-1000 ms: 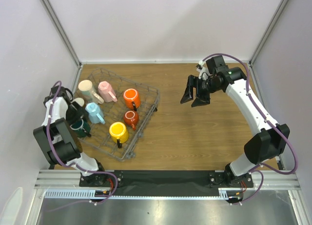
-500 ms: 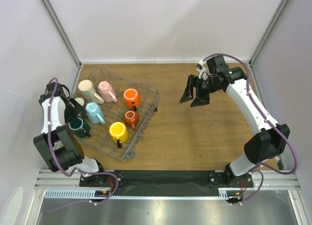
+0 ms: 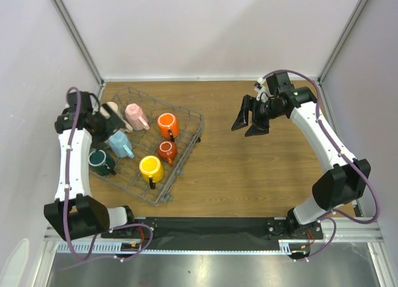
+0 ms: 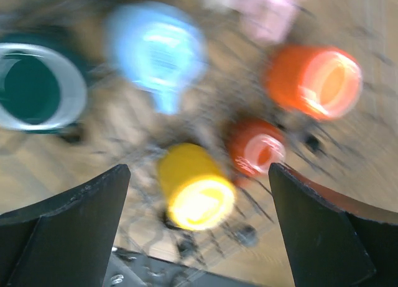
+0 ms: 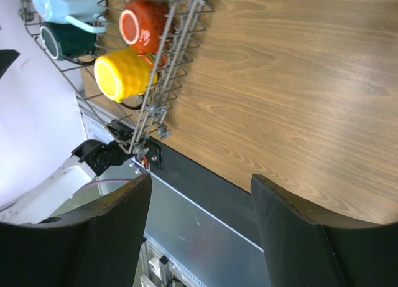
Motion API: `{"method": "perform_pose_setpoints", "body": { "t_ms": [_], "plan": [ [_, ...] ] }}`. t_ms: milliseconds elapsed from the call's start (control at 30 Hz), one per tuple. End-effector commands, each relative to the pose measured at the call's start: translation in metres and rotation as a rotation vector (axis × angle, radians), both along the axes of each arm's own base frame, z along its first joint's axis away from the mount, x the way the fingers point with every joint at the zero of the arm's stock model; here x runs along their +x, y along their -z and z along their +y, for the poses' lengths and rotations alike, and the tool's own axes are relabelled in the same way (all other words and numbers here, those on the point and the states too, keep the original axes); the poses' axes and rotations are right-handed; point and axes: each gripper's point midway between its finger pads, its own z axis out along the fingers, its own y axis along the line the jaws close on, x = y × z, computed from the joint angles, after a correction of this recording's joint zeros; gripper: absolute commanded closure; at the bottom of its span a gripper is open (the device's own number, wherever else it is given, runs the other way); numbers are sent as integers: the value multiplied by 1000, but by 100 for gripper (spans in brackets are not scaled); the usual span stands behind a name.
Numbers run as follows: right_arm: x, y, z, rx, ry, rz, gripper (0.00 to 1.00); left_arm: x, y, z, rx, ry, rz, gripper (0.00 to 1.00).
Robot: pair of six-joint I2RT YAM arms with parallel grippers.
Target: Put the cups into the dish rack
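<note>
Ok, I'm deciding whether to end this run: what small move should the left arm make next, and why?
Probably lift the left gripper up and away from the dish rack. Its jaws stand open and empty above it, and every cup in view, dark green cup to yellow cup, already lies inside.

We see the top view bright and even. The wooden table (image 3: 249, 169) has only small, pale shadows, like the one beside the dish rack (image 3: 185, 157). Everything there but the left gripper looks sharp.

The left wrist view is very blurry. The cups (image 4: 155, 47) smear into soft blobs, and the wires almost melt away. The orange cup (image 4: 314, 81) and the yellow cup (image 4: 196, 193) have bright white glare on them. The dark fingers (image 4: 62, 225) at the bottom look sharper.

The right wrist view is clear and bright. The wood looks paler and a little shiny toward the right.
</note>
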Motion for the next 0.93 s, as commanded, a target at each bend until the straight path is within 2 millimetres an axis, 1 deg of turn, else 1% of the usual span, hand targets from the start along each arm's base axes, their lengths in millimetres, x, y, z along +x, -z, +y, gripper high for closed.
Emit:
{"method": "perform_pose_setpoints", "body": {
  "t_ms": [0, 33, 67, 100, 133, 167, 200, 233, 267, 300, 333, 400, 433, 467, 500, 533, 567, 600, 633, 667, 700, 733, 767, 800, 867, 900],
  "plan": [
    [-2, -3, -9, 20, 60, -55, 28, 22, -56, -77, -154, 216, -256, 0],
    [-2, -1, -12, 27, 75, -62, 27, 26, -64, -96, -198, 268, -301, 0],
    [4, -3, -10, 51, 93, -101, 27, 26, -70, -113, -229, 324, -329, 0],
    [-1, -9, -13, 68, 107, -136, 27, 21, -77, -146, -277, 436, -351, 0],
    [-6, 3, -16, 64, 124, -131, 27, 25, -85, -160, -286, 487, -395, 0],
    [2, -4, -18, 89, 161, -217, 27, 24, -88, -173, -292, 535, -406, 0],
    [1, -10, -20, 106, 180, -273, 27, 16, -90, -199, -311, 622, -415, 0],
    [-5, -18, -26, 127, 208, -375, 26, 13, -85, -210, -320, 662, -407, 0],
    [-6, -19, -29, 123, 228, -397, 26, 10, -84, -221, -331, 698, -413, 0],
    [-7, -16, -32, 107, 242, -408, 25, 2, -81, -234, -346, 738, -405, 0],
    [-9, 1, -39, 69, 274, -385, 24, -2, -79, -240, -371, 746, -396, 0],
    [-14, 15, -43, 65, 298, -348, 21, -8, -75, -248, -407, 772, -428, 0],
    [-15, 17, -42, 76, 304, -355, 18, -11, -76, -251, -428, 776, -438, 0],
    [-21, 35, -44, 71, 312, -315, 13, -14, -68, -251, -433, 778, -431, 0],
    [-23, 40, -43, 85, 330, -295, 7, -16, -72, -250, -432, 782, -454, 0],
    [-24, 44, -44, 92, 338, -296, 0, -17, -71, -249, -422, 794, -459, 0],
    [-27, 48, -45, 93, 343, -292, 0, -19, -69, -250, -426, 805, -457, 0],
    [-32, 60, -46, 84, 342, -267, 0, -19, -69, -251, -430, 812, -461, 0],
    [-35, 65, -45, 91, 335, -264, 0, -20, -67, -251, -435, 810, -459, 0],
    [-38, 66, -46, 95, 346, -273, 0, -23, -62, -253, -452, 818, -448, 0],
    [-41, 79, -50, 87, 376, -261, 0, -24, -57, -254, -473, 810, -456, 0],
    [-43, 82, -51, 88, 381, -267, 0, -23, -68, -257, -489, 815, -496, 0],
    [-45, 85, -53, 85, 386, -280, 0, -26, -55, -257, -506, 807, -476, 0],
    [-52, 92, -56, 84, 396, -283, 1, -29, -55, -259, -529, 813, -484, 0],
    [-53, 92, -57, 113, 416, -298, 0, -31, -55, -262, -568, 804, -538, 0],
    [-55, 85, -55, 152, 415, -334, 0, -32, -56, -262, -579, 797, -562, 0]
  ]
}}
